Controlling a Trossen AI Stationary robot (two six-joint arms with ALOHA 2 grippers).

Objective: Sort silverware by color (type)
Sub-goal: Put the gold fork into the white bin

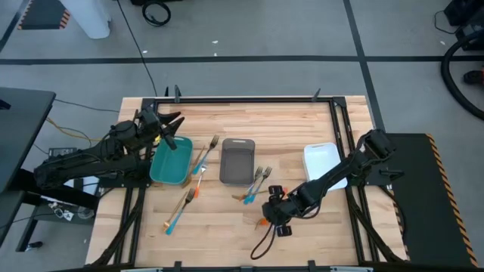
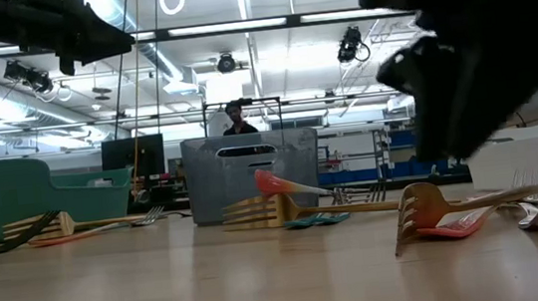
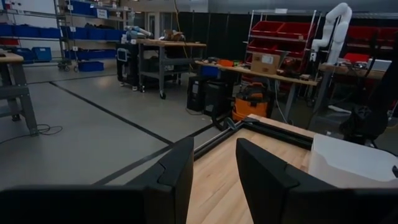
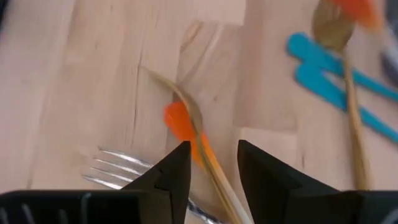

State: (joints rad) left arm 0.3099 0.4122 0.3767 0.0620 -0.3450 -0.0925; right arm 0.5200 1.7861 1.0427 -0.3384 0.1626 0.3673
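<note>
Silverware lies scattered on the wooden table: two forks (image 1: 204,155) between the teal and grey trays, two more (image 1: 180,209) near the front, and several (image 1: 257,183) with blue handles (image 4: 317,68) before the grey tray. My right gripper (image 1: 274,219) hangs open just above a gold fork (image 4: 186,106) and an orange handle (image 4: 180,121). Its fingers (image 4: 180,165) stand on either side of them, beside a silver fork's tines (image 4: 115,165). My left gripper (image 1: 172,125) waits open and level above the teal tray's far end, with nothing between its fingers (image 3: 177,168).
A teal tray (image 1: 168,172), a grey tray (image 1: 237,162) and a white tray (image 1: 321,159) stand in a row across the table's middle. Black frame rails (image 1: 249,99) edge the table. A cable loop (image 1: 265,245) lies near the front edge.
</note>
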